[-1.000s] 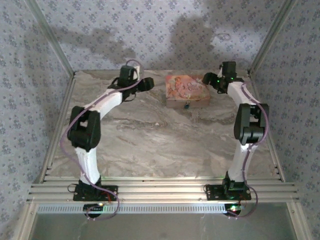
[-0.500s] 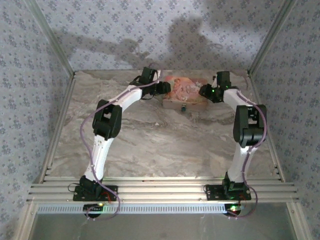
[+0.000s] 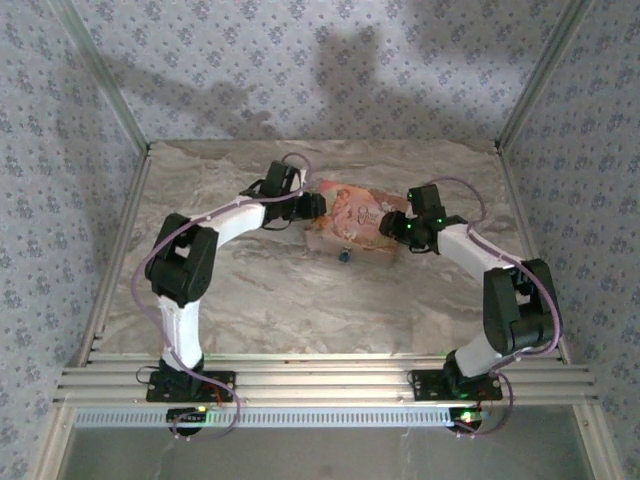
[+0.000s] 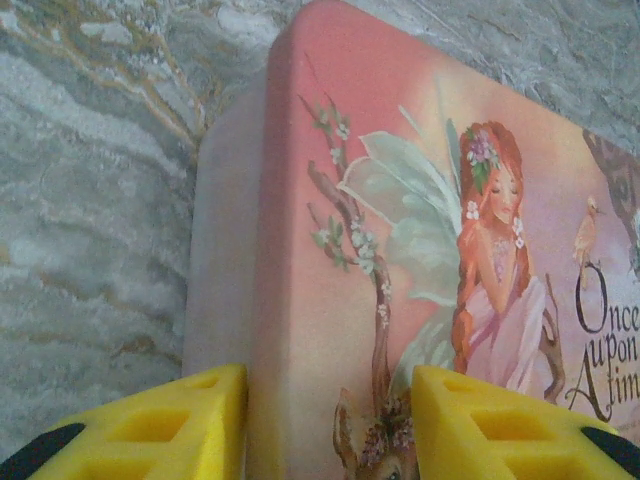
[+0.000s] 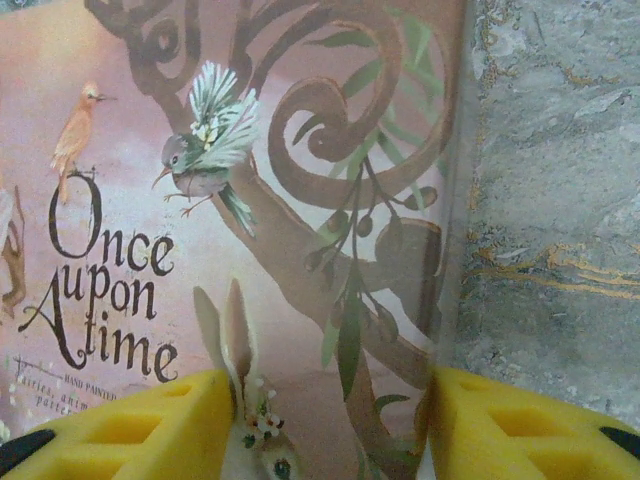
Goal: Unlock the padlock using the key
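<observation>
Presently, the marble table carries a pink box lying flat toward the far middle. The left gripper sits over the box's left end, jaws apart. One yellow finger is beside the side wall and the other above the lid; contact cannot be confirmed. The right gripper sits over the right end, jaws likewise apart, straddling the lid's edge. The padlock, small and dark, shows at the box's near face, between the two grippers.

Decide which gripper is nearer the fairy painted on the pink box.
Left. The left gripper is at the end of the pink box where the fairy is painted; the right gripper is at the opposite end, beside the painted tree.
</observation>
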Available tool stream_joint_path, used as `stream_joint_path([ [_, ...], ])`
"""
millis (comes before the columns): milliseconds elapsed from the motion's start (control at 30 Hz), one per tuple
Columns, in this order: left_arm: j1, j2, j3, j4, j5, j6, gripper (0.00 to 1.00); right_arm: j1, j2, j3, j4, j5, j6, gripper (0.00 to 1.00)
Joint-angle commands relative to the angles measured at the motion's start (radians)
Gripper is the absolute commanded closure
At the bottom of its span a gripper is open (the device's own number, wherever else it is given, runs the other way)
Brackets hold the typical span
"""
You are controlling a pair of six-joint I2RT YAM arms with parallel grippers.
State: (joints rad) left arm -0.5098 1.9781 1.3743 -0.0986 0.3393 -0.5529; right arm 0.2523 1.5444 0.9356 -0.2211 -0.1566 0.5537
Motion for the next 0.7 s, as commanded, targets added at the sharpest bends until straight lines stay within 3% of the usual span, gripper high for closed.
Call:
stream_joint_path([
  [0, -0.057, -0.034, -0.068, -0.027, 0.044, -0.021, 0.55, 0.02, 0.036, 0.027, -0.085, -0.036, -0.021, 0.46],
  [333, -0.059, -0.052, -0.026, -0.11, -0.032, 0.0, 0.5, -0.002, 0.178, 0.216, -0.169, -0.025, -0.093, 0.42],
  [500, -0.043, -0.127, 0.063, -0.325, -0.169, 0.108, 0.39, -0.016, 0.084, 0.228, -0.215, -0.002, -0.116, 0.2],
  [667, 0.028, -0.279, 0.073, -0.466, -0.27, 0.191, 0.29, -0.041, -0.019, 0.247, -0.281, 0.0, -0.136, 0.13],
])
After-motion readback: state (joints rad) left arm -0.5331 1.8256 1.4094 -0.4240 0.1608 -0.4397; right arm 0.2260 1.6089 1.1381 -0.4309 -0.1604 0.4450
